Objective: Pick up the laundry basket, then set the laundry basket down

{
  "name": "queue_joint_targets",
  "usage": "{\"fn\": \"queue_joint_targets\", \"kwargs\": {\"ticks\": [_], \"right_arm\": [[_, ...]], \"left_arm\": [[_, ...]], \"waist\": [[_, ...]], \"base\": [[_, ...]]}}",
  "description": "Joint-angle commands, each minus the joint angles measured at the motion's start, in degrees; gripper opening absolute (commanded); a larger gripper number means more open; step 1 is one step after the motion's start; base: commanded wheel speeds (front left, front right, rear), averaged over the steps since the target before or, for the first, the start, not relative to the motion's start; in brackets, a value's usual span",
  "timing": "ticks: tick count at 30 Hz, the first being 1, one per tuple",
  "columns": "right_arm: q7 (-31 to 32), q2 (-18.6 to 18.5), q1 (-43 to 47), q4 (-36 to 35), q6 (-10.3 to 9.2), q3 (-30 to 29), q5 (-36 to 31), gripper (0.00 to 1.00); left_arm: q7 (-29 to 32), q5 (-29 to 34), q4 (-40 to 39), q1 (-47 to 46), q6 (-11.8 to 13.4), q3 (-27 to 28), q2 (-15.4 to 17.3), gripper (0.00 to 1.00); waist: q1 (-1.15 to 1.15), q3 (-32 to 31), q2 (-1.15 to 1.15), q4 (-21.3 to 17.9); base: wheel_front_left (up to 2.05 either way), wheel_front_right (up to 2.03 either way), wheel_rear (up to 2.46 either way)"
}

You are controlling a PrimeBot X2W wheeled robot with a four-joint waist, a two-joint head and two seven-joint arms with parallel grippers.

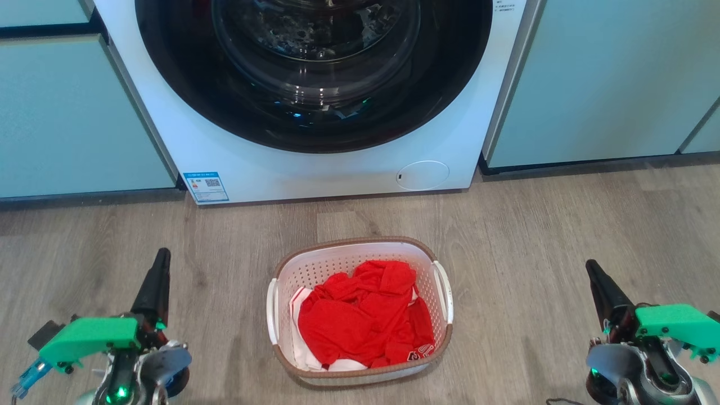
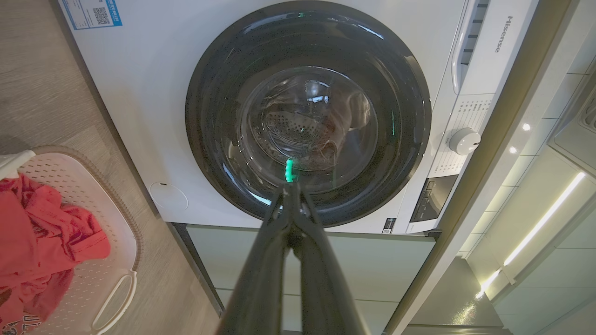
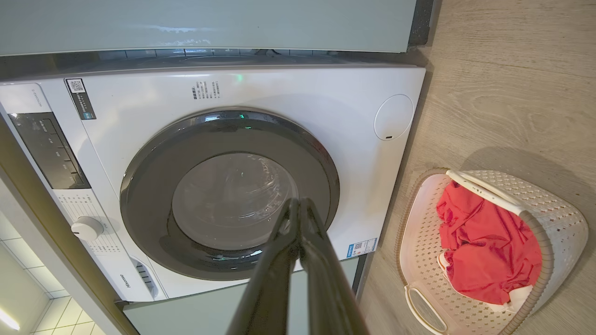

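Dark left fingers [image 1: 154, 287] and right fingers [image 1: 604, 292] are clenched on nothing, low at either side, pointing forward. Between them, well apart from both and marginally nearer the left, the white perforated plastic laundry basket [image 1: 360, 242] with brown rim stands on the wood floor [image 1: 534, 253], one side handle [image 1: 272, 312] facing each arm. Behind it: white washing machine [image 1: 337, 174].
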Motion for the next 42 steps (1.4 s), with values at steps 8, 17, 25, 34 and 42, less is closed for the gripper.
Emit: {"fn": "queue_joint_targets", "kwargs": {"ticks": [8,17,25,34,42], "right_arm": [[0.42,-0.40,-2.74,-1.98,0.33,1.03,-0.56,0.00],[0.42,-0.40,-2.74,-1.98,0.33,1.03,-0.56,0.00],[0.42,-0.40,-2.74,-1.98,0.33,1.03,-0.56,0.00],[0.42,-0.40,-2.74,-1.98,0.33,1.03,-0.56,0.00],[0.42,-0.40,-2.74,-1.98,0.33,1.03,-0.56,0.00]], "left_arm": [[0.41,0.47,-1.68,-2.92,-0.39,2.03,0.47,0.00],[0.41,0.47,-1.68,-2.92,-0.39,2.03,0.46,0.00],[0.41,0.47,-1.68,-2.92,-0.39,2.03,0.46,0.00],[0.41,0.47,-1.68,-2.92,-0.39,2.03,0.46,0.00],[0.41,0.47,-1.68,-2.92,-0.39,2.03,0.46,0.00]], "waist": [[0.00,0.00,0.00,0.00],[0.00,0.00,0.00,0.00],[0.00,0.00,0.00,0.00],[0.00,0.00,0.00,0.00],[0.00,0.00,0.00,0.00]], "base": [[0.00,0.00,0.00],[0.00,0.00,0.00],[0.00,0.00,0.00],[0.00,0.00,0.00],[0.00,0.00,0.00]]}}
